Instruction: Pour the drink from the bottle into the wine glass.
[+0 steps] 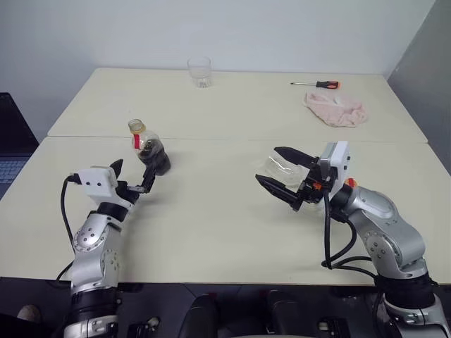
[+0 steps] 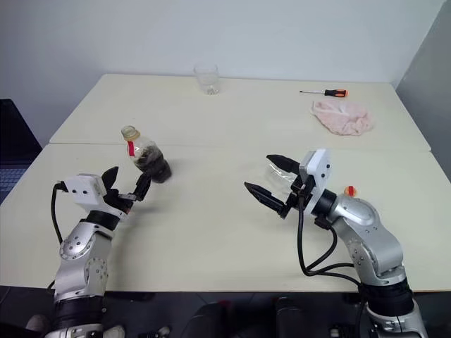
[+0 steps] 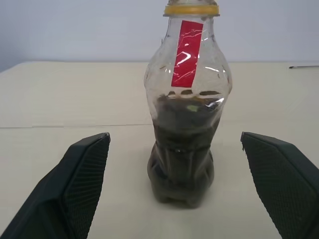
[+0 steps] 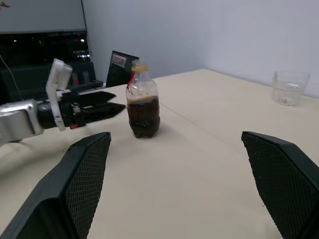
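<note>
The bottle (image 1: 149,151) stands upright on the left part of the table (image 1: 211,225), its lower half full of the dark drink (image 3: 182,159), with a red label strip and a yellow-orange ring at the neck. My left gripper (image 1: 134,172) is open just in front of it, one finger to each side, not touching it. My right gripper (image 1: 268,165) is open at mid-right, pointing left towards the bottle with nothing between its fingers (image 4: 84,189). A low clear glass shape (image 1: 277,162) sits on the table by its fingers; I cannot tell if it is the wine glass.
A clear stemless tumbler (image 1: 200,72) stands at the back middle. A screwdriver (image 1: 317,84) and a pink cloth (image 1: 336,109) lie at the back right. A small orange-red round thing (image 2: 349,190) rests beside my right wrist. A seam (image 1: 232,139) crosses the table behind the bottle.
</note>
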